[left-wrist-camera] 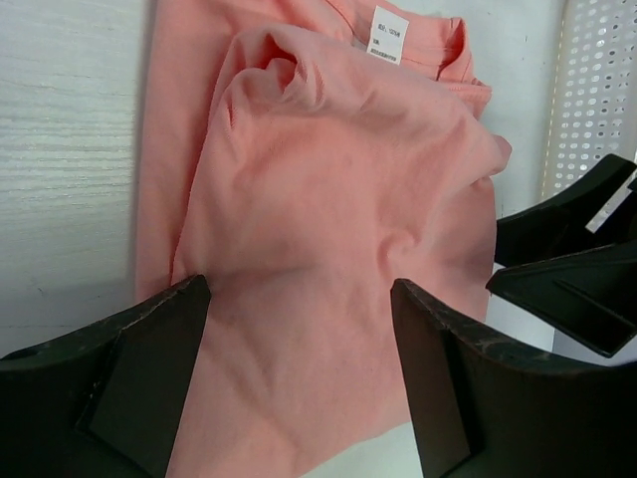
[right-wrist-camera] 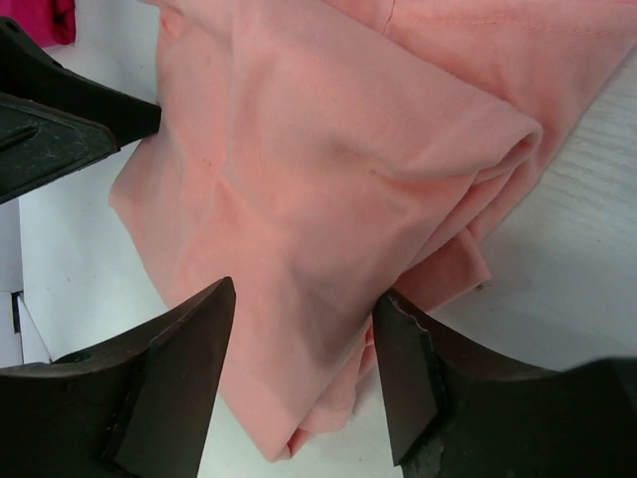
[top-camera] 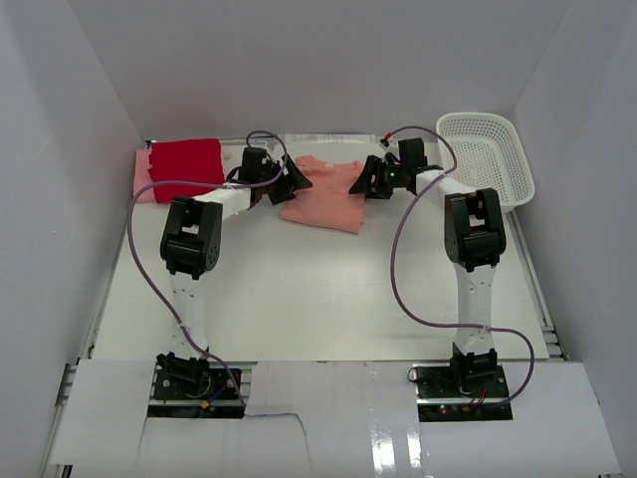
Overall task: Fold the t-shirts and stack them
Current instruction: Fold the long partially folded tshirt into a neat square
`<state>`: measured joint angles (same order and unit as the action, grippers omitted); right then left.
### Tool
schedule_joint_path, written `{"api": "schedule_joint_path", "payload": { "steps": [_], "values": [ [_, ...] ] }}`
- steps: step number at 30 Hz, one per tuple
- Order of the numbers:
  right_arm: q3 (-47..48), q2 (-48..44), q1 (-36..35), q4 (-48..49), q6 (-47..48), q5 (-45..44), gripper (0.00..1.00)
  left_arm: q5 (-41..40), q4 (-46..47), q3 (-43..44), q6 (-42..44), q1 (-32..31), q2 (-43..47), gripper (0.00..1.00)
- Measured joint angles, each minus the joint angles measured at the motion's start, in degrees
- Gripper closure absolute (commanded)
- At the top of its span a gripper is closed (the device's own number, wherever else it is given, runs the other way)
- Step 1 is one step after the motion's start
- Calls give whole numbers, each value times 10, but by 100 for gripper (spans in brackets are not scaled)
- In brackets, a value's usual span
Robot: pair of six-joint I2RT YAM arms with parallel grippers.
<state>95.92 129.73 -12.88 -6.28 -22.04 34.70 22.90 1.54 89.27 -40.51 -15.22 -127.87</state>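
A salmon-pink t-shirt (top-camera: 324, 195) lies partly folded at the back middle of the table. My left gripper (top-camera: 296, 181) is open at its left edge, jaws straddling the cloth (left-wrist-camera: 299, 289). My right gripper (top-camera: 360, 182) is open at its right edge, jaws either side of a folded edge (right-wrist-camera: 304, 299). Neither grips the cloth. A folded red t-shirt (top-camera: 186, 159) lies on a pink one (top-camera: 142, 175) at the back left. The shirt's white neck label (left-wrist-camera: 389, 36) shows in the left wrist view.
A white plastic basket (top-camera: 490, 154) stands at the back right, its perforated wall (left-wrist-camera: 597, 90) showing in the left wrist view. White walls enclose the table on three sides. The right gripper's fingers (left-wrist-camera: 572, 259) appear in the left wrist view.
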Motion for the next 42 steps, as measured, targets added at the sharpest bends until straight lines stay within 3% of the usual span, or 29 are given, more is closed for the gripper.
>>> {"api": "schedule_joint_path", "payload": {
  "steps": [2, 3, 11, 19, 26, 33, 42],
  "values": [
    [3, 0, 0, -3, 1, 0, 42, 0, 0, 0, 1, 0, 0, 16],
    [3, 0, -1, -4, 2, 0, 49, 0, -2, 0, 2, 0, 0, 16],
    [6, 20, -3, -31, 11, 3, 78, 0, -6, -16, 6, -3, 8, 16],
    [-45, 7, -11, -6, 11, 28, 73, 1, -28, -96, 5, -7, 70, 16],
    [-152, -56, -30, 23, 16, 30, 72, -3, -46, -194, 4, -32, 148, 16],
    [-270, -133, -42, 43, 18, 32, 70, -8, -68, -280, -6, -98, 221, 16],
    [-463, -299, -71, 13, 30, -6, 68, -18, -143, -381, -20, -141, 340, 16]
  ]
}}
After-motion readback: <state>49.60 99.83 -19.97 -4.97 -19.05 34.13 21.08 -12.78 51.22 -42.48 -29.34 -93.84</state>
